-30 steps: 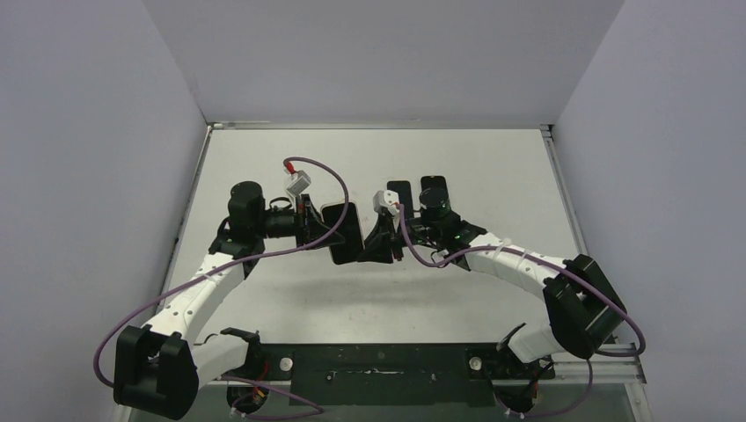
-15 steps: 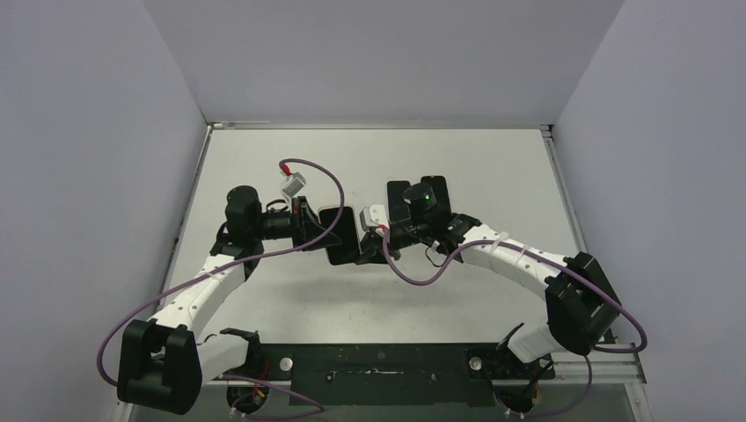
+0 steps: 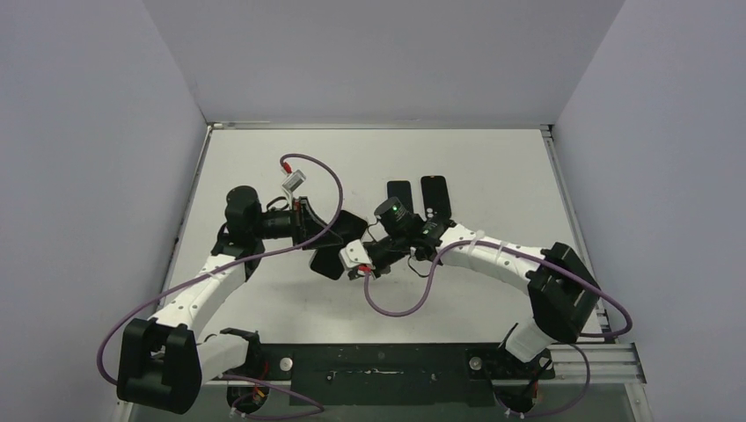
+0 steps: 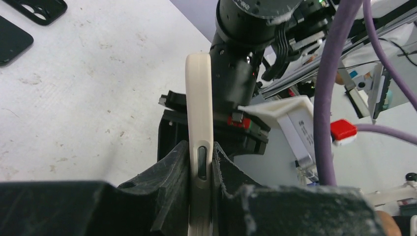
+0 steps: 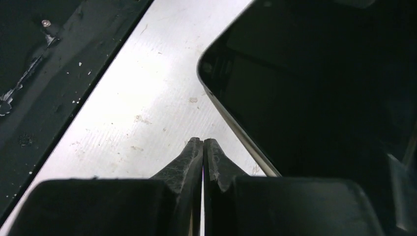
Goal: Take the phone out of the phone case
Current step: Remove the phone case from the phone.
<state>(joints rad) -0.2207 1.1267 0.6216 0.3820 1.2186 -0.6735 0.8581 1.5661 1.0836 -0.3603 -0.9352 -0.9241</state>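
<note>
The phone (image 3: 327, 262), in its case (image 4: 199, 123), is held flat above the middle of the table (image 3: 264, 167), clamped in the left arm's jaws from its left. The right arm's jaws sit just beside it on the right. Two flat pieces (image 3: 399, 192) lie side by side on the table behind them.
</note>
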